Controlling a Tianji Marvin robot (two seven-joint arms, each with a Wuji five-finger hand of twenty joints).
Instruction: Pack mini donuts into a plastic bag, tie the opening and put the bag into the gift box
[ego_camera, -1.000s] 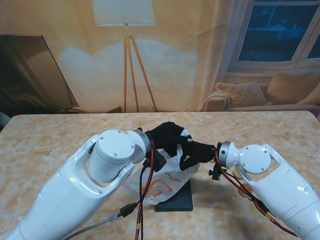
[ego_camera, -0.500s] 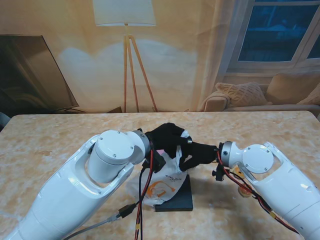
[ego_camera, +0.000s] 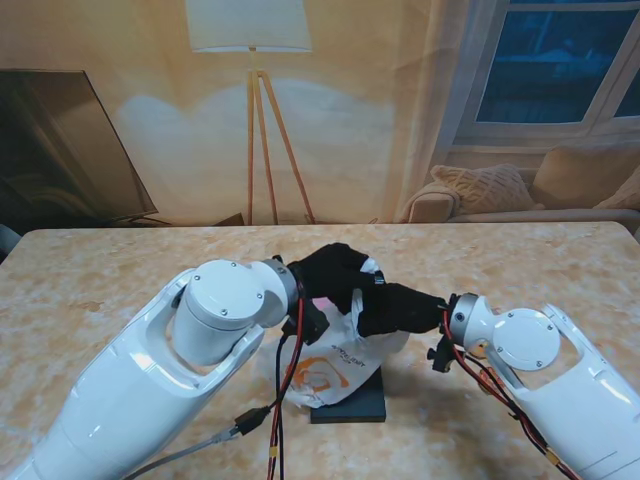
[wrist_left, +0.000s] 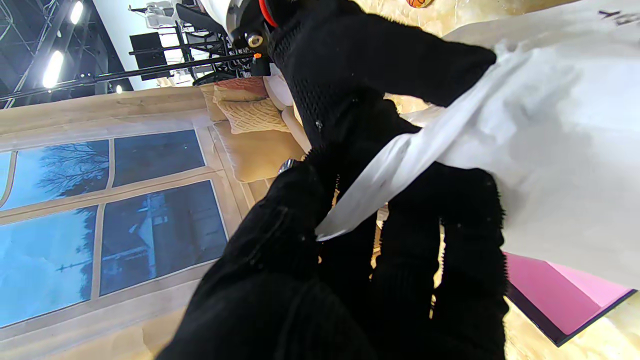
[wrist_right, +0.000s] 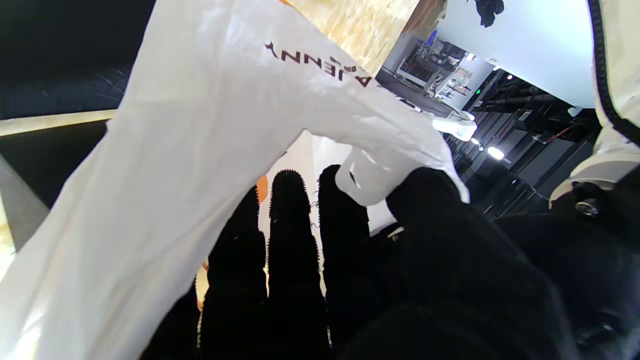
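One plastic bag; one dark box; two gloved hands

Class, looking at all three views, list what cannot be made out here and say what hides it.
- Donuts inside the plastic bag: stand view, opaque white film hides them.
- Knot at the opening: covered by the left hand and right hand.
- Black-and-pink box: left wrist view, mostly behind the bag; edge cut off.
- Bag lettering: right wrist view, partly folded away.

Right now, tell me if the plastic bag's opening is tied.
Cannot tell. Left hand and right hand both pinch the plastic bag at its gathered top, hiding any knot.
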